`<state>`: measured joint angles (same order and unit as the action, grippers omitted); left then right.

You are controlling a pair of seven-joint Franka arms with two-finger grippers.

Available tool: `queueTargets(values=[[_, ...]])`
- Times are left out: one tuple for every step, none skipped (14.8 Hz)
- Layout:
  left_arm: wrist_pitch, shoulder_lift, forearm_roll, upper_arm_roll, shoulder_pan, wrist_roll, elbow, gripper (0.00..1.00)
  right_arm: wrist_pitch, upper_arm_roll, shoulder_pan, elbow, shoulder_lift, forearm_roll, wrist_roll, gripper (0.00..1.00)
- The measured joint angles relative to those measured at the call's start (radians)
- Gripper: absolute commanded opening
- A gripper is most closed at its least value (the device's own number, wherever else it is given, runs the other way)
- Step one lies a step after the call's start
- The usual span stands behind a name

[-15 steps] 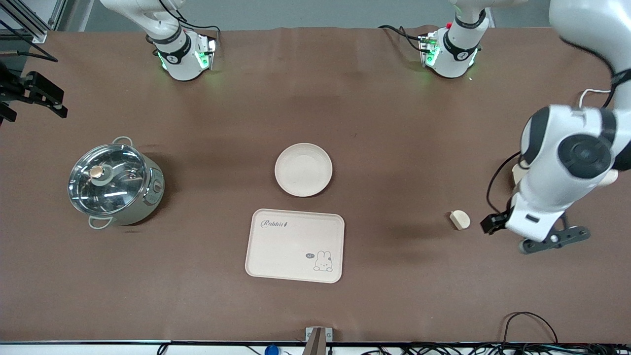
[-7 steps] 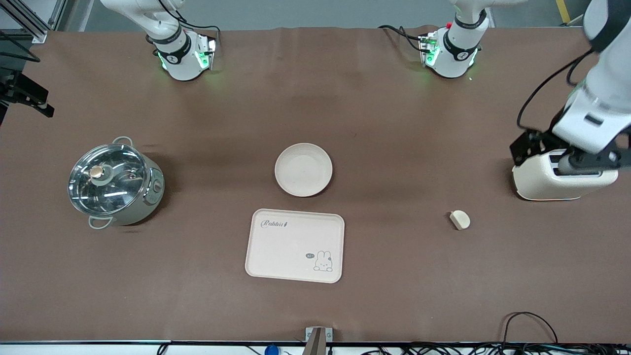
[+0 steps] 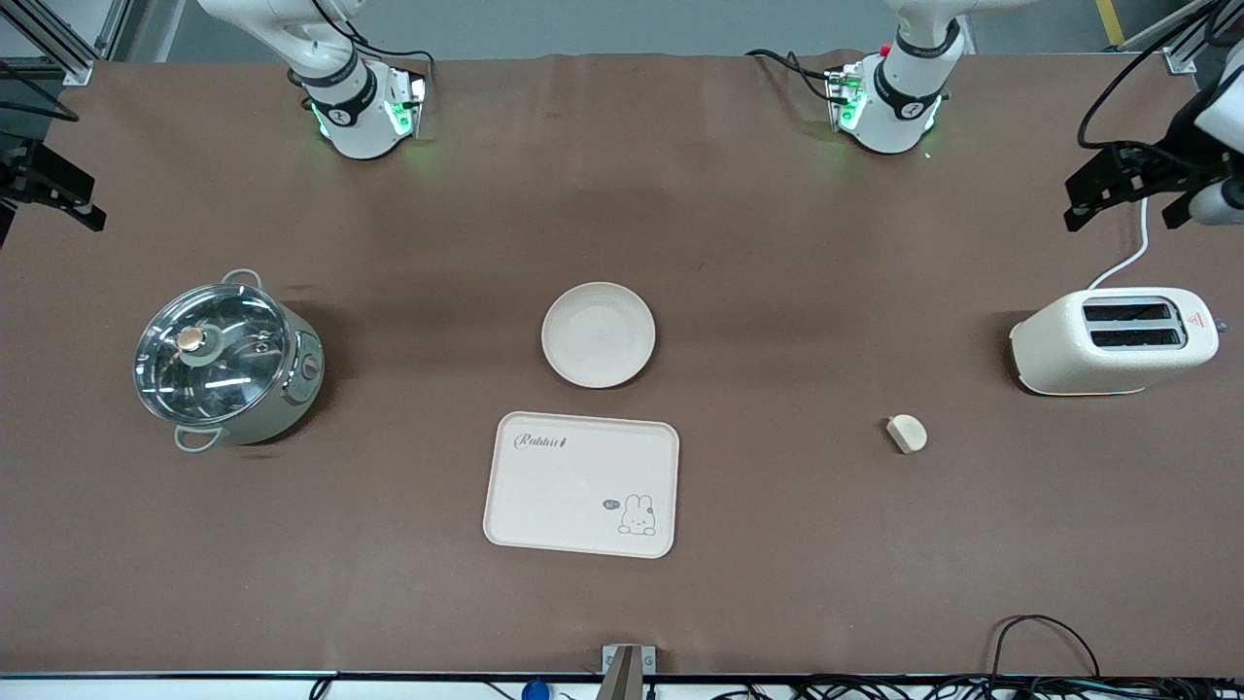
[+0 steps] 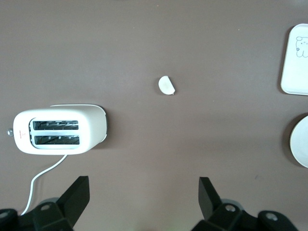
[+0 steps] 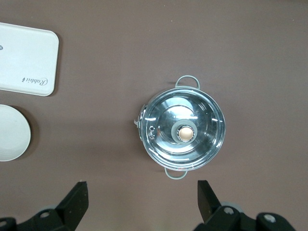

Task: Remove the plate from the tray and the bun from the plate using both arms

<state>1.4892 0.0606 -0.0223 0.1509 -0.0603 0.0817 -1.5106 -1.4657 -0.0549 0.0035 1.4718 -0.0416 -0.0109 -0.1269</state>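
The round cream plate (image 3: pixel 598 334) lies mid-table, just farther from the front camera than the rabbit tray (image 3: pixel 581 484). It also shows at the edge of the left wrist view (image 4: pixel 301 142) and of the right wrist view (image 5: pixel 12 132). The small pale bun (image 3: pixel 907 434) (image 4: pixel 166 85) lies on the cloth near the toaster, toward the left arm's end. My left gripper (image 3: pixel 1132 190) (image 4: pixel 143 197) is open and empty, high over the table's left-arm end. My right gripper (image 3: pixel 39 190) (image 5: pixel 142 202) is open and empty, high over the right-arm end.
A cream toaster (image 3: pixel 1113 340) (image 4: pixel 60 130) with a white cord stands toward the left arm's end. A steel pot with a glass lid (image 3: pixel 225 362) (image 5: pixel 182 127) stands toward the right arm's end. The tray also shows in both wrist views (image 4: pixel 296 67) (image 5: pixel 26 60).
My left arm has lifted away from beside the bun and drawn back to the table's end, uncovering the toaster. My right gripper has shifted slightly outward. Plate and bun have not moved.
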Motion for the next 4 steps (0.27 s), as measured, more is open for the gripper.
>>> queueTargets(values=[[0.0, 0.006, 0.001, -0.004, 0.0, -0.001, -0.007, 1.0, 0.0, 0.001, -0.002, 0.0, 0.0, 0.0, -0.002, 1.0], [0.0, 0.009, 0.001, -0.004, 0.0, -0.001, -0.011, 1.0, 0.0, 0.004, -0.005, 0.0, 0.0, 0.0, -0.005, 1.0], [0.0, 0.009, 0.001, -0.004, 0.001, -0.001, -0.012, 1.0, 0.0, 0.009, -0.006, 0.0, 0.0, 0.0, -0.007, 1.0], [0.0, 0.008, 0.001, -0.003, 0.002, -0.001, -0.014, 1.0, 0.0, 0.013, -0.006, -0.001, 0.0, 0.0, -0.007, 1.0]])
